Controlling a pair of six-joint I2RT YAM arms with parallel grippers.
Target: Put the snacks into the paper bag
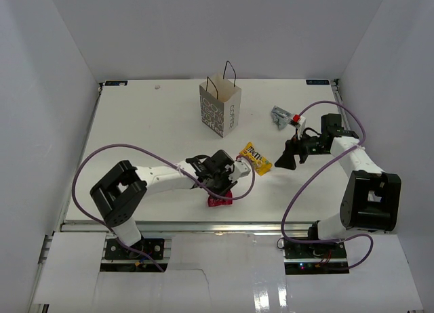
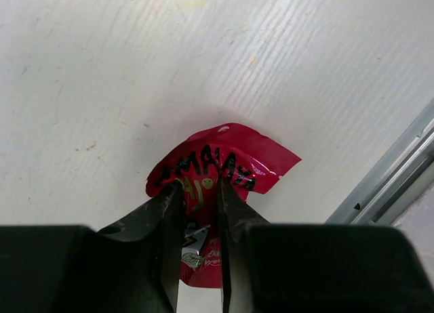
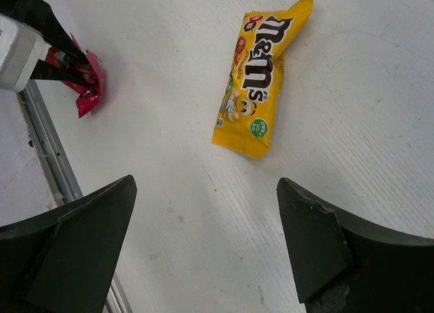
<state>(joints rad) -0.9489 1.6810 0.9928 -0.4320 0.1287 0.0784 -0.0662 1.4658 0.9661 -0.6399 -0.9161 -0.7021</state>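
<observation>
A red snack packet (image 2: 224, 157) lies crumpled on the white table near its front edge, and my left gripper (image 2: 200, 184) is shut on its middle. From above, that packet (image 1: 220, 200) sits under the left gripper (image 1: 221, 190). A yellow M&M's packet (image 1: 256, 158) lies flat just to the right. My right gripper (image 3: 203, 181) hovers open a little short of the M&M's packet (image 3: 258, 82), with nothing between its fingers. A silver foil packet (image 1: 279, 116) lies at the back right. The paper bag (image 1: 220, 108) stands upright at the back centre, its mouth open.
A metal rail (image 2: 393, 177) runs along the table's front edge, close to the red packet. White walls enclose the table on three sides. Purple cables loop over both arms. The right wrist view also shows the left gripper (image 3: 47, 52) on the red packet (image 3: 87, 96).
</observation>
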